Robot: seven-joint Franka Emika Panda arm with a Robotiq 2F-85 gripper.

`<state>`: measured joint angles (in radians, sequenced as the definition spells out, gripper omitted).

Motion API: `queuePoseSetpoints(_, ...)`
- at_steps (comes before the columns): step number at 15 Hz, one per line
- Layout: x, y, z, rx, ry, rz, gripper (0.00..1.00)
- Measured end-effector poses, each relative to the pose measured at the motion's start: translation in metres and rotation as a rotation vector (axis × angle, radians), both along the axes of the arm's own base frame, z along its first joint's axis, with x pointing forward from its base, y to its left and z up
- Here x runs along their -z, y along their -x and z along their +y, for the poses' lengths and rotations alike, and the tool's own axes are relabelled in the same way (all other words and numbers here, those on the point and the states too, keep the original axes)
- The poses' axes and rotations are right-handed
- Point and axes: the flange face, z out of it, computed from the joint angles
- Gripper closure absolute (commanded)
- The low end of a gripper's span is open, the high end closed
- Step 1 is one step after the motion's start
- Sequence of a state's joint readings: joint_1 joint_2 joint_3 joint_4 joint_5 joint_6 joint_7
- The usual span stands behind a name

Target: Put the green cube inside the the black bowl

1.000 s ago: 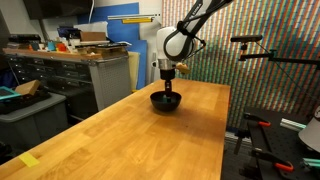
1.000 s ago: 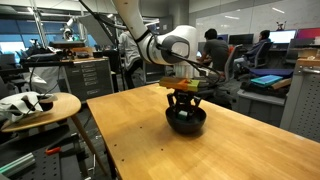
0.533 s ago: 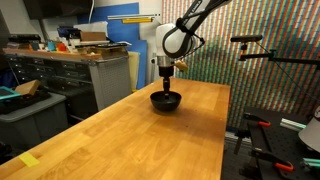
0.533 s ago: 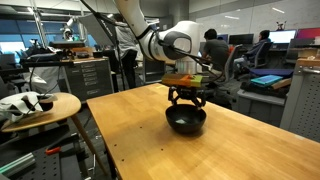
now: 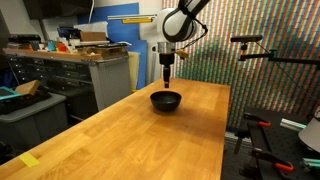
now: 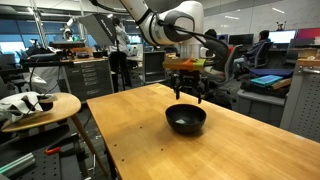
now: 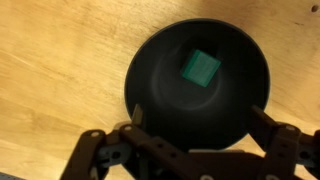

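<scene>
The small green cube [image 7: 200, 67] lies inside the black bowl [image 7: 150, 95], off-centre on its floor, seen from straight above in the wrist view. In both exterior views the bowl [image 5: 166, 100] [image 6: 186, 120] stands on the wooden table and in the first the cube is hidden by its wall. My gripper [image 7: 198, 118] [image 5: 166, 83] [image 6: 186, 96] hangs directly above the bowl, clear of the rim. It is open, its fingers spread a little over half as wide as the bowl, with nothing between them.
The wooden table [image 5: 150, 135] stretches toward the camera, with a strip of yellow tape [image 5: 29, 160] near its front corner. Grey cabinets [image 5: 85, 70] stand beside it. A round side table [image 6: 40, 105] with clutter sits off the table's edge.
The gripper has opened and risen from inside the bowl to a hand's height above it. The cube now lies loose in the bowl.
</scene>
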<state>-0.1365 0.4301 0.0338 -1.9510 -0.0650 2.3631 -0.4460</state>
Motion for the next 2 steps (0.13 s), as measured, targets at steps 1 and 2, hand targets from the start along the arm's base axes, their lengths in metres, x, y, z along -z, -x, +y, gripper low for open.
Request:
queuePoseSetpoints(1,-0.0062,0.0021,-0.002,0.017,-0.012,0.016,0.0)
queuePoseSetpoints(2,-0.0121,0.0047,-0.0038,0.034,-0.028,0.035,0.0)
